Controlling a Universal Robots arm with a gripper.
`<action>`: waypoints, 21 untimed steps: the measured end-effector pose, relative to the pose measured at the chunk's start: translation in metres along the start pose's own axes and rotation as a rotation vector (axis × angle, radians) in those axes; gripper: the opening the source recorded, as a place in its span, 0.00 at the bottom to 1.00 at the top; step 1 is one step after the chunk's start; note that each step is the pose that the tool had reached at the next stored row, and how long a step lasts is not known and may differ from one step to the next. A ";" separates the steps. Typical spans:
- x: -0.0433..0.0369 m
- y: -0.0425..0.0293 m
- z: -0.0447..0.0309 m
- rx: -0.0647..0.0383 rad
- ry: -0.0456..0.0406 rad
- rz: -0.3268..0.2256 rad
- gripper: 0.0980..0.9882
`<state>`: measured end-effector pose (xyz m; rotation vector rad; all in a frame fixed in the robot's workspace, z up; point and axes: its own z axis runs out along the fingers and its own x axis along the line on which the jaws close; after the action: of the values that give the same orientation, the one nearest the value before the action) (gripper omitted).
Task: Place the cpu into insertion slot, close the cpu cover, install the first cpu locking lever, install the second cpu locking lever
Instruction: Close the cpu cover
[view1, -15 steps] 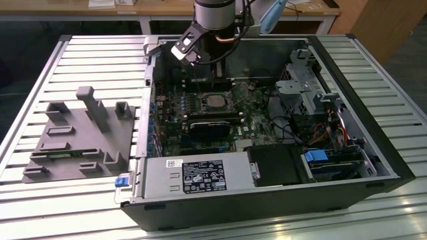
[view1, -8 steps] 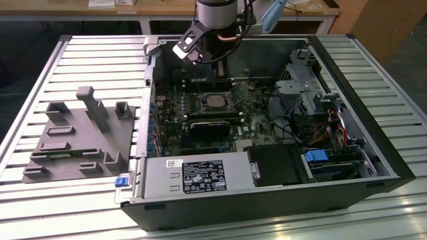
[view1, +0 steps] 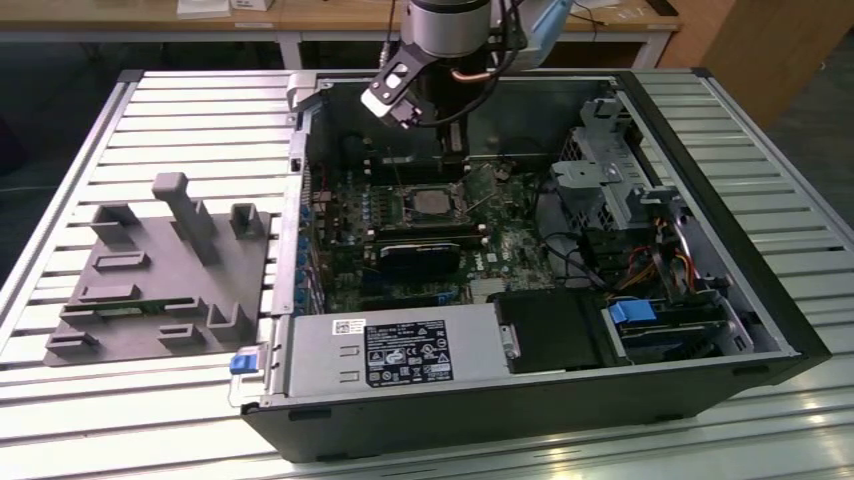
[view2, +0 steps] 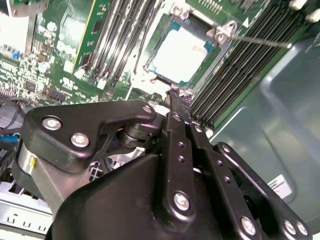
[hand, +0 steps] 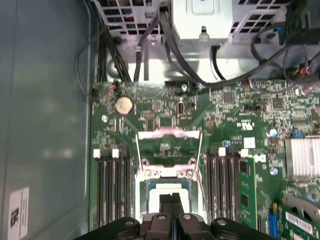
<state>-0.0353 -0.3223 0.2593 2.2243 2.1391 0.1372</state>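
Note:
The cpu (view1: 430, 203), a square chip with a silver-grey top, lies in the insertion slot (view1: 400, 192) on the motherboard of the open computer case. In both wrist views the cpu (view2: 182, 55) (hand: 155, 192) sits inside the slot's silver rim (view2: 150, 80). The cpu cover (hand: 167, 135), a thin silver frame with a window, is swung open and lies back beyond the slot. A thin lever rod (view2: 260, 40) sticks out beside the slot. My gripper (hand: 170, 202) (view2: 178, 100) hangs just above the slot's near edge, shut, with its black fingers pressed together on nothing.
Long black memory slots (hand: 112, 185) flank the socket on both sides. A black card with a fan (view1: 416, 258) lies in front of the socket, and a power supply (view1: 387, 350) in front of the card. Cables and a drive cage (view1: 614, 180) fill the case's right. A grey fixture plate (view1: 160, 270) stands outside at the exterior view's left.

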 end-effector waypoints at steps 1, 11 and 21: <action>0.0001 0.0022 0.0002 0.000 0.0000 0.000 0.00; 0.0009 0.0248 0.0025 0.002 -0.0001 0.000 0.00; 0.0019 0.0489 0.0048 0.005 -0.0005 0.000 0.00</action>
<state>0.0138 -0.3223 0.2594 2.2268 2.1414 0.1317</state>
